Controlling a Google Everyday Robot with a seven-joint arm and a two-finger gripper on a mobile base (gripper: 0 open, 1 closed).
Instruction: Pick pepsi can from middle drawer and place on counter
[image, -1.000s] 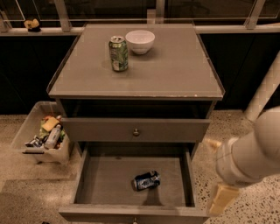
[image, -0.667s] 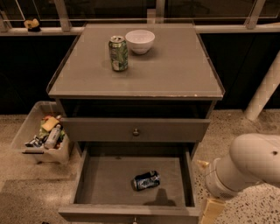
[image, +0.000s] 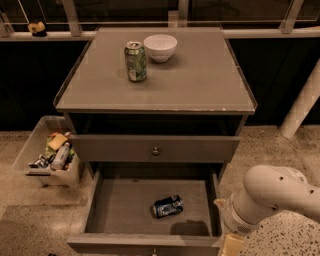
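The pepsi can (image: 167, 206), dark blue with silver ends, lies on its side on the floor of the open middle drawer (image: 125, 210), right of centre. The counter (image: 195, 82) is the flat grey top of the cabinet above. My gripper (image: 231, 245) is at the bottom edge of the view, just outside the drawer's front right corner, to the right of the can and apart from it. Only its pale upper part shows under the white arm (image: 270, 197); the rest is cut off by the frame.
A green patterned can (image: 135, 61) and a white bowl (image: 160, 47) stand at the back of the counter. The closed upper drawer front with its knob (image: 156, 150) sits above the open drawer. A plastic bin of items (image: 47, 157) stands on the floor at left. A white post (image: 300, 107) is at right.
My arm has moved down and a little to the left in the view, so less of the gripper shows. The pepsi can and the drawer have not moved.
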